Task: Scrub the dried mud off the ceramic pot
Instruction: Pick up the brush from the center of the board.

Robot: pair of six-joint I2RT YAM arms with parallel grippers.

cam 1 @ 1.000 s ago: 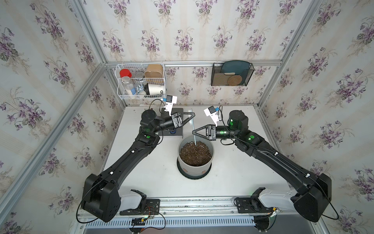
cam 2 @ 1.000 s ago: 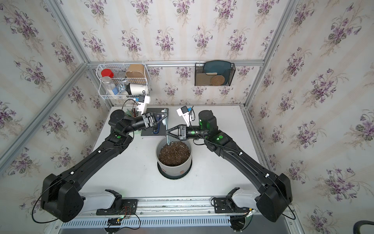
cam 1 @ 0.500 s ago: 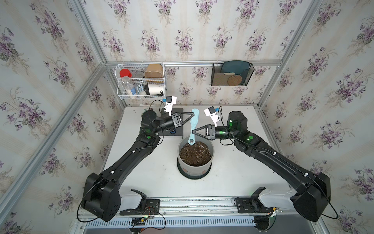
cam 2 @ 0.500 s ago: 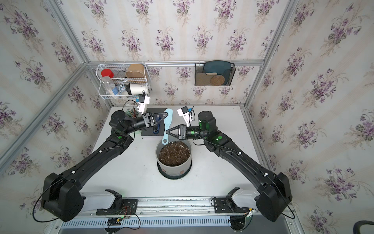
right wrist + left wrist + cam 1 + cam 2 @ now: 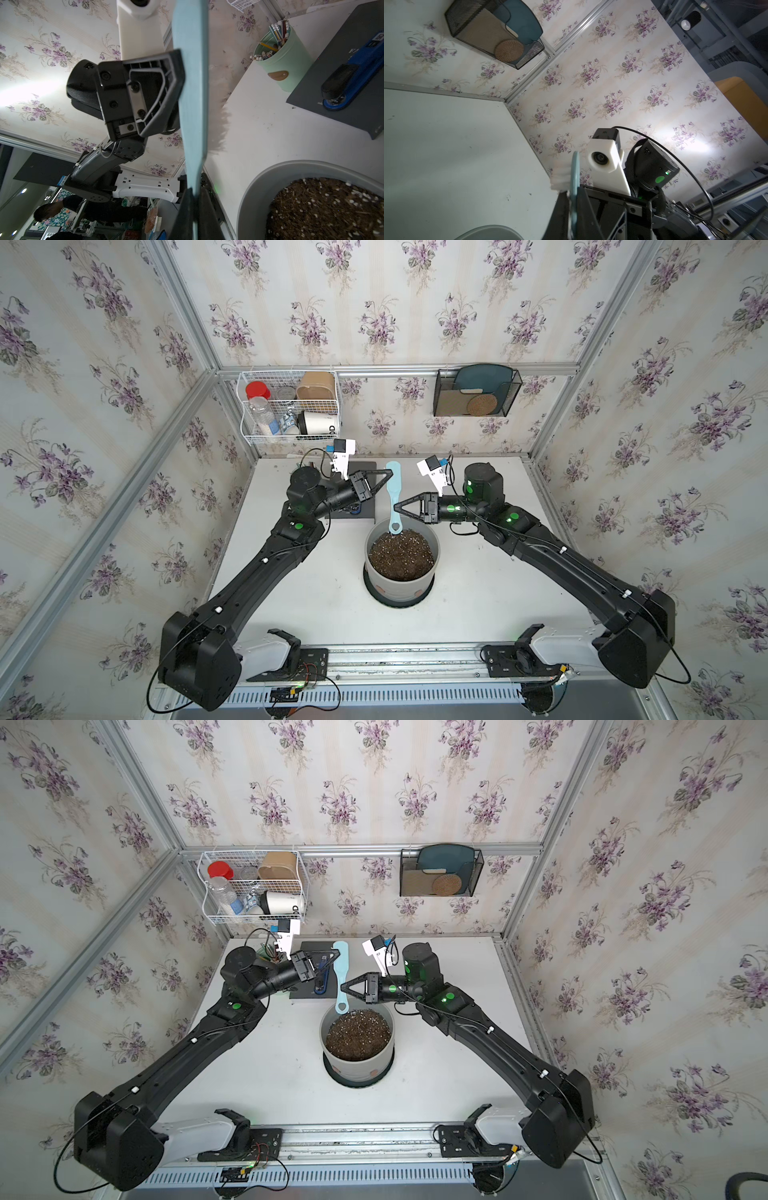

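Observation:
The ceramic pot, light grey and full of speckled soil, stands on a dark saucer mid-table. Dried mud shows as small reddish-brown blobs low on its near wall. A light blue scrub brush with white bristles hangs above the pot's far rim, held by both arms. My left gripper is shut on the brush near its head. My right gripper is shut on the handle end of the brush.
A dark book with a blue stapler lies behind the pot. Beside it stands a mint pencil cup carrying a brown blob. On the back wall hang a wire basket and a black mesh holder.
The brush, seen edge-on in the right gripper a second ago, has turned in place, its flat back now toward the top cameras. The left gripper, open then, has closed on its head.

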